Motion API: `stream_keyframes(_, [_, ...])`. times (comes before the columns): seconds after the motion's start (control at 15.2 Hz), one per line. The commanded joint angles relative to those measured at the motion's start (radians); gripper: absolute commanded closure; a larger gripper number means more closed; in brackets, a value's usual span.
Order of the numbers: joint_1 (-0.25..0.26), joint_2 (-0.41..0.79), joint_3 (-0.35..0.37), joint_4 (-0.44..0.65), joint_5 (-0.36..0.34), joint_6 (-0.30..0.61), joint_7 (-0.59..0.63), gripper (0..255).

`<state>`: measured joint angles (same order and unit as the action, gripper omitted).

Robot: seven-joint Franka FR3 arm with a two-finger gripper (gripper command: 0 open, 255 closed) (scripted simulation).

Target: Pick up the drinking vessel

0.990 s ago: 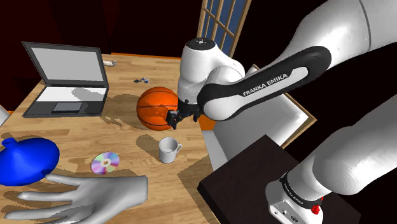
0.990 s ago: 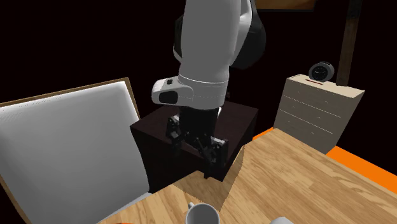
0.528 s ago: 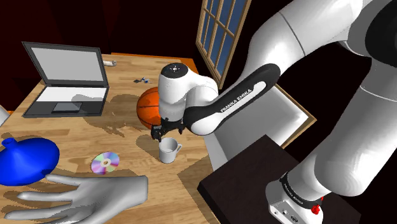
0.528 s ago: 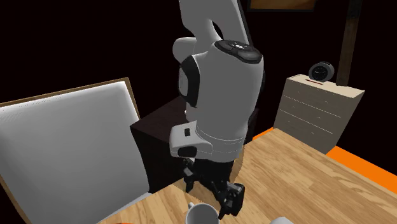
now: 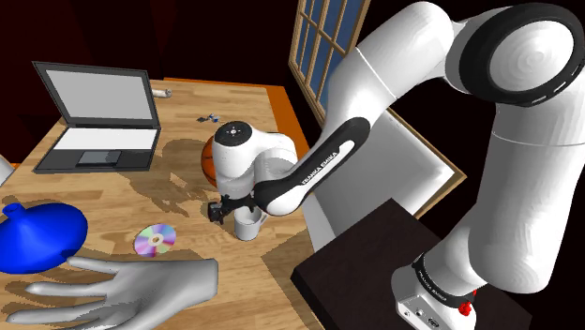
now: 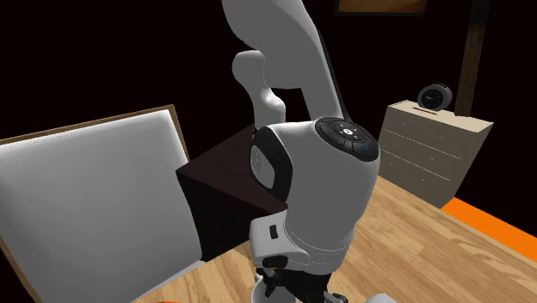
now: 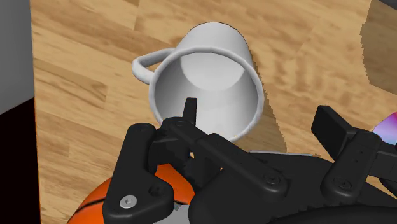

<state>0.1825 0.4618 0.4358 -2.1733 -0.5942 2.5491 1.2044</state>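
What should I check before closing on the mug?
1. Gripper open: ok, fingers stand apart.
2. Mug upright: ok, mouth faces up.
3. Wall between fingers: ok, one finger sits over the opening and one outside.
4. Handle away from fingers: ok.
5. Fingers deep enough below the rim: cannot tell.
6. Basketball clearance: cannot tell, it lies close by the gripper.

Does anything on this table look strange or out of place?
A large grey hand lies flat on the table, beside the disc; odd among desk things. The white mug stands upright.
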Motion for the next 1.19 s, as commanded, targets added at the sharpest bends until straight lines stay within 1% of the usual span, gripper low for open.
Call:
stream_keyframes(0.0, [0.012,0.027,-0.017,0.007,-0.024,0.018,0.019,0])
stream_keyframes(0.13, [0.024,0.051,-0.033,0.013,-0.045,0.033,0.035,0])
stream_keyframes(0.26, [0.028,0.058,-0.038,0.015,-0.051,0.038,0.040,0])
stream_keyframes(0.33, [0.028,0.057,-0.037,0.014,-0.050,0.037,0.041,255])
stream_keyframes(0.92, [0.027,0.058,-0.038,0.015,-0.051,0.038,0.040,255])
stream_keyframes(1.12, [0.010,0.022,-0.014,0.005,-0.020,0.014,0.015,255])
